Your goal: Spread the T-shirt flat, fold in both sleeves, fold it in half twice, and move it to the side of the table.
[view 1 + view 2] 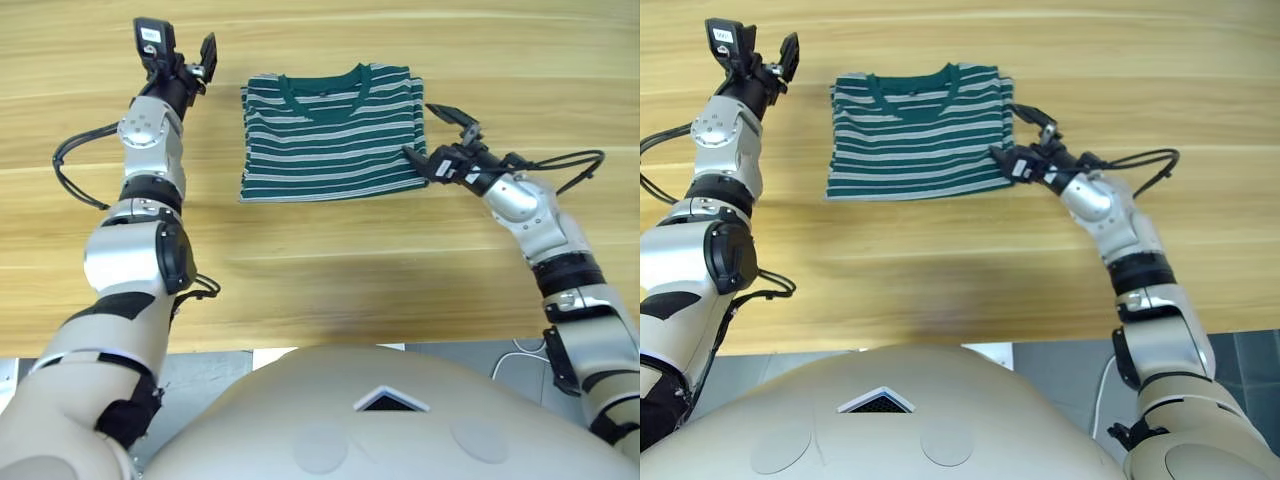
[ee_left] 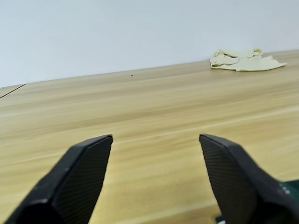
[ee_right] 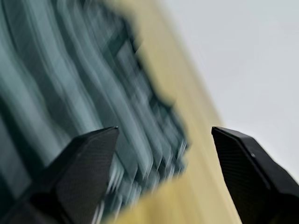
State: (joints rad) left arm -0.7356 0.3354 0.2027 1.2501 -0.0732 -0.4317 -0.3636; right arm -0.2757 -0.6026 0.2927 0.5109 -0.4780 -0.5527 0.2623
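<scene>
Green and white stripes mark the T-shirt (image 1: 330, 135), which lies folded into a neat rectangle on the wooden table (image 1: 400, 260). Its collar points away from the robot and its sleeves are tucked out of sight. It sits near the middle of the table's width, towards the far half.

The left gripper (image 1: 182, 45) is raised just beyond the shirt's far left corner, clear of the cloth. Its jaws are spread wide and grasp nothing. In the left wrist view its two dark fingers (image 2: 79, 182) stand well apart with bare wood between them, and a sliver of green cloth shows beside one of them. Farther down the table, close to the pale wall (image 2: 140, 32), lies a crumpled cream rag (image 2: 245, 59).

The right gripper (image 1: 420, 130) sits at the shirt's right edge, near the corner closest to the robot. Its jaws are also released and wide apart. One finger reaches the cloth's edge at the near right corner, and the other is lifted higher beside the same edge. Whether the lower finger presses on the fabric cannot be told. In the right wrist view its fingers (image 3: 84, 172) are parted with the blurred stripes beyond, and nothing is pinched between them.
</scene>
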